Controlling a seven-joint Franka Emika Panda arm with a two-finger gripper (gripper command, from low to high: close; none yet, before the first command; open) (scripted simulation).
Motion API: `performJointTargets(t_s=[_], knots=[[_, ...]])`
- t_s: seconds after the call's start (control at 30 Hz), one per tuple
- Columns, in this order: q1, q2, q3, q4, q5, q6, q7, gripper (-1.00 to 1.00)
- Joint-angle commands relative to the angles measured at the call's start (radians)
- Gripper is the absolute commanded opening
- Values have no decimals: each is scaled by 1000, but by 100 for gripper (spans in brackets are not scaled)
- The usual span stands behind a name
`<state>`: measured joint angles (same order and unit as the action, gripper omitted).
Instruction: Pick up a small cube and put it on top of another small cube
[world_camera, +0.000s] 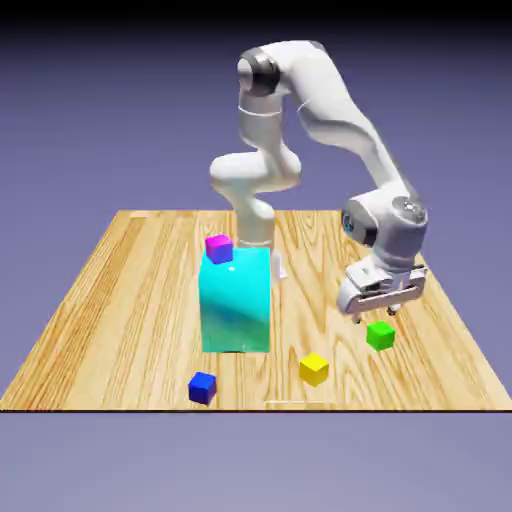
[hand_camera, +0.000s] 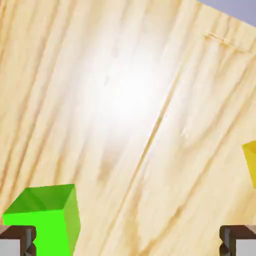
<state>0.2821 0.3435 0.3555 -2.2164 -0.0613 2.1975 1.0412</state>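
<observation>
The tiny bright green cube (world_camera: 380, 335) rests on the wooden table toward the exterior view's right. My gripper (world_camera: 375, 315) hovers just above and slightly behind it, open and holding nothing. In the hand view the green cube (hand_camera: 47, 217) shows at the lower left, beside the left fingertip (hand_camera: 17, 240), not centred between the tips; the right fingertip (hand_camera: 239, 240) is at the lower right. The magenta-pink cube (world_camera: 219, 248) sits on top of the tall cyan block (world_camera: 236, 300), near its far left corner.
A yellow cube (world_camera: 314, 368) lies near the table's front edge, and shows at the right edge as the yellow cube (hand_camera: 251, 167) in the hand view. A dark blue cube (world_camera: 202, 387) sits in front of the cyan block.
</observation>
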Motion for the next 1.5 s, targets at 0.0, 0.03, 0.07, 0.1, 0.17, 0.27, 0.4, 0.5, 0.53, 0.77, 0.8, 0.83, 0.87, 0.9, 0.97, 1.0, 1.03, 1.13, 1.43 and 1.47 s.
performJointTargets(t_s=[0.0,0.03,0.07,0.1,0.17,0.27,0.4,0.5,0.53,0.77,0.8,0.83,0.87,0.9,0.97,1.0,1.03,1.13,1.43,1.47], knots=[[11,36,14,24,-2,-33,12,0],[21,73,28,47,-5,-67,24,0],[32,109,42,71,-7,-100,36,0],[32,110,43,71,-7,-101,36,0],[40,140,33,56,-20,-58,43,0],[61,219,7,17,-52,58,62,0],[45,159,27,46,-28,-29,48,-100],[-3,61,22,50,10,-118,64,-100],[-30,25,6,34,23,-131,84,-100],[-217,-229,-105,-77,115,-219,229,-100],[-244,-265,-121,-93,128,-232,250,-100],[-270,-301,-136,-109,142,-245,271,-100],[-297,-337,-152,-125,155,-258,291,-100],[-324,-374,-168,-141,168,-270,312,-100],[-377,-446,-199,-173,194,-296,354,-100],[-404,-482,-215,-189,207,-308,374,-100],[-431,-518,-231,-205,220,-321,395,-100],[-511,-627,-278,-253,260,-359,457,-100],[-751,-953,-421,-396,378,-473,643,-100],[-778,-990,-436,-412,391,-486,664,-100]])
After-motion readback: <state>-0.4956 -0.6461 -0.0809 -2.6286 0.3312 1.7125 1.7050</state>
